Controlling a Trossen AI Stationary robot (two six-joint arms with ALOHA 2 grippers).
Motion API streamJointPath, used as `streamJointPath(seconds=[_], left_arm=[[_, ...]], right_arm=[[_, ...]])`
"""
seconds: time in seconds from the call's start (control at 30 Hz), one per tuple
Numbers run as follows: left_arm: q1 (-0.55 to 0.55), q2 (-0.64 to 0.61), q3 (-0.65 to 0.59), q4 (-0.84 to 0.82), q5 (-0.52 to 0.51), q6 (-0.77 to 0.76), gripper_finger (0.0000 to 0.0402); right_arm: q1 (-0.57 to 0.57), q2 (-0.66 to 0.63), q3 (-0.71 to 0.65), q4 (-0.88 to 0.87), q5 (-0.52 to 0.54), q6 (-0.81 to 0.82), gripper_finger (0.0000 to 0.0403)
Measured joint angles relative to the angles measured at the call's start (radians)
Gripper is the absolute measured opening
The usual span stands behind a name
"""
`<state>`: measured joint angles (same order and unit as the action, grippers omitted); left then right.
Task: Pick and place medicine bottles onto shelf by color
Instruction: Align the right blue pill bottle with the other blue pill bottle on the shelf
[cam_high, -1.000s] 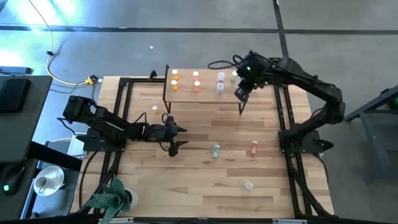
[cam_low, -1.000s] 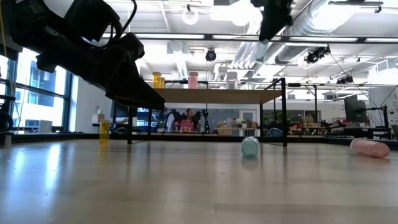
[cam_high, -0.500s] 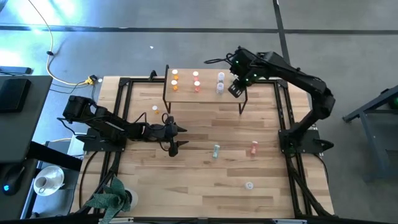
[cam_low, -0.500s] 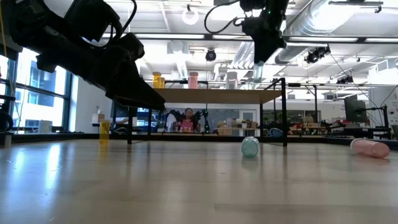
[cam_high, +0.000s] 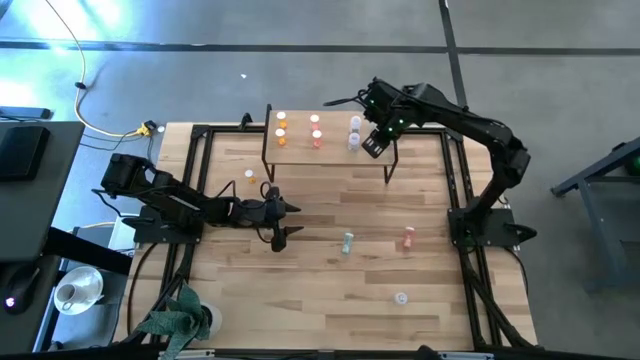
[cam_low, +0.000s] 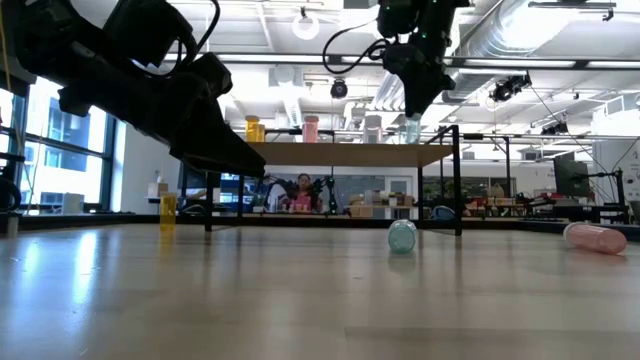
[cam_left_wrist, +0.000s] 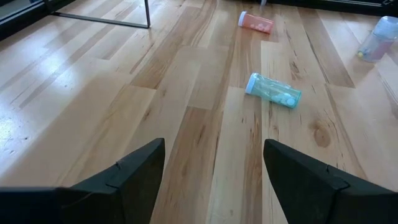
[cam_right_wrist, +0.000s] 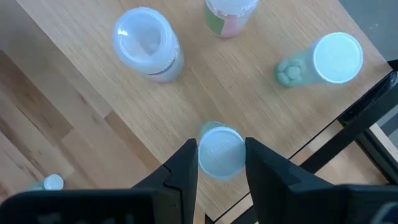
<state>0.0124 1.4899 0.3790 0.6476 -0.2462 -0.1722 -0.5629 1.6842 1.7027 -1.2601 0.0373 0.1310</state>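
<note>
**A:** Where is the bottle being handled?

**B:** A teal green bottle (cam_right_wrist: 220, 151) with a white cap is sitting upright between the two dark fingers (cam_right_wrist: 184, 165) of the right gripper (cam_high: 372, 143), which are pinching it on both sides. It is hanging over the shelf (cam_high: 300, 152), near the shelf's right end and front edge.

**A:** What is standing on the shelf?

**B:** Orange bottles (cam_high: 281, 127) are standing at the left end, pink-red ones (cam_high: 316, 131) in the middle, and pale blue-white ones (cam_high: 354, 133) toward the right. In the right wrist view, a pale bottle (cam_right_wrist: 147, 43), a capped green bottle (cam_right_wrist: 323, 61) and another bottle at the picture's edge are standing apart from the held one.

**A:** And on the table?

**B:** A teal bottle (cam_high: 347, 241) and a pink bottle (cam_high: 408, 238) are lying on their sides toward the table's right half, and one more bottle (cam_high: 401, 297) is resting nearer the front edge. An orange bottle (cam_high: 249, 176) is standing near the shelf's left legs.

**A:** The other arm?

**B:** The left gripper (cam_high: 281, 220) is hovering left of centre, fingers spread wide, gripping nothing.

**A:** Any readable writing?

**B:** I cannot make out any lettering.
</note>
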Motion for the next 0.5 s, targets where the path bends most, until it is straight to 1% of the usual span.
streamJointPath(seconds=[0.1,0.27,0.5], left_arm=[[0.0,0.0,0.0,0.0,0.0,0.0,0.0264],[0.0,0.0,0.0,0.0,0.0,0.0,0.0264],[0.0,0.0,0.0,0.0,0.0,0.0,0.0264]], right_arm=[[0.0,0.0,0.0,0.0,0.006,0.003,0.0099],[0.0,0.0,0.0,0.0,0.063,0.027,0.0099],[0.0,0.0,0.0,0.0,0.063,0.027,0.0099]])
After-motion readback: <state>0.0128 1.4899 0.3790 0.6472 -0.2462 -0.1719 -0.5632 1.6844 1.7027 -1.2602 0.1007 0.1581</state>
